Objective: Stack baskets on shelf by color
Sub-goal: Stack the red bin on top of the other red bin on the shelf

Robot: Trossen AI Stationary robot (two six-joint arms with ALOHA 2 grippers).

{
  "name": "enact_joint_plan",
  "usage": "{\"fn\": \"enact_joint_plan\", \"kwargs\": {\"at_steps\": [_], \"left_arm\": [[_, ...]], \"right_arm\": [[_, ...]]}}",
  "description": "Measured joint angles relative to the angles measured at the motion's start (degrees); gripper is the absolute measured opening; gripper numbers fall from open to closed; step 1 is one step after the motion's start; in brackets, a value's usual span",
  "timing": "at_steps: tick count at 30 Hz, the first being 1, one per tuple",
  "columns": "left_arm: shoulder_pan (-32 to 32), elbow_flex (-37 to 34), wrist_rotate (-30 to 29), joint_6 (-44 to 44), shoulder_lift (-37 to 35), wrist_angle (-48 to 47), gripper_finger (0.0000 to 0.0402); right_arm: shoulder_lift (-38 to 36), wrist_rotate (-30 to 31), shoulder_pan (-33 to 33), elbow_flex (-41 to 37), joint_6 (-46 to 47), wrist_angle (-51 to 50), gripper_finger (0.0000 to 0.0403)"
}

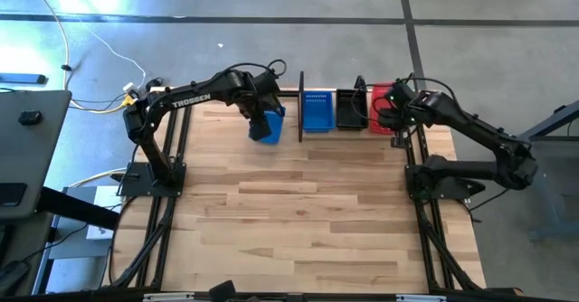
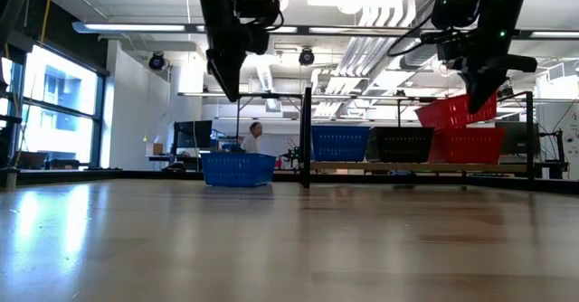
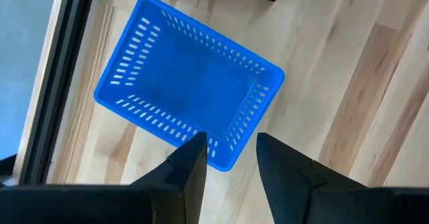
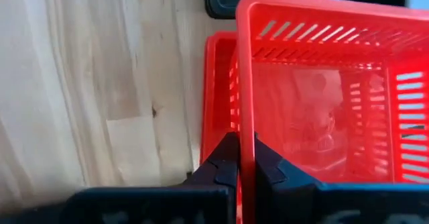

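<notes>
Right gripper point(image 4: 240, 158) clamps red basket point(image 4: 322, 83) rim; lower basket point(image 4: 218, 96) mostly hidden.

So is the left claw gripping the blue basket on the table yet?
No. The left claw hangs open above the blue basket, which sits on the table untouched.

From above we look straight down on the table point(image 1: 308, 202); low, level across it. Each wrist view looks down closely, left on a blue basket point(image 3: 188, 93), right on red baskets point(image 4: 315, 83).
</notes>
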Motion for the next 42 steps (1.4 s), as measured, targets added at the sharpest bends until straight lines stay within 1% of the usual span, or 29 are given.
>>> {"fn": "enact_joint_plan", "kwargs": {"at_steps": [5,10,14,28,42], "left_arm": [[0.00,0.00,0.02,-2.02,0.00,0.00,0.0119],[0.00,0.00,0.01,-3.22,0.00,0.75,0.0119],[0.00,0.00,0.00,-4.66,0.02,1.34,0.0119],[-0.01,0.00,-0.07,-5.70,0.04,2.65,0.0119],[0.00,0.00,-0.22,-5.69,0.04,2.58,0.0119]], "right_arm": [[2.81,-2.87,-1.25,0.00,0.00,0.01,0.0000],[4.55,-2.38,-1.85,0.00,1.01,0.81,0.0000],[4.92,-2.47,-1.91,0.00,1.31,1.37,0.0000],[4.90,-2.66,-1.88,0.00,1.51,1.53,0.0000],[4.83,-1.69,-1.45,0.00,7.57,1.54,0.0001]]}}
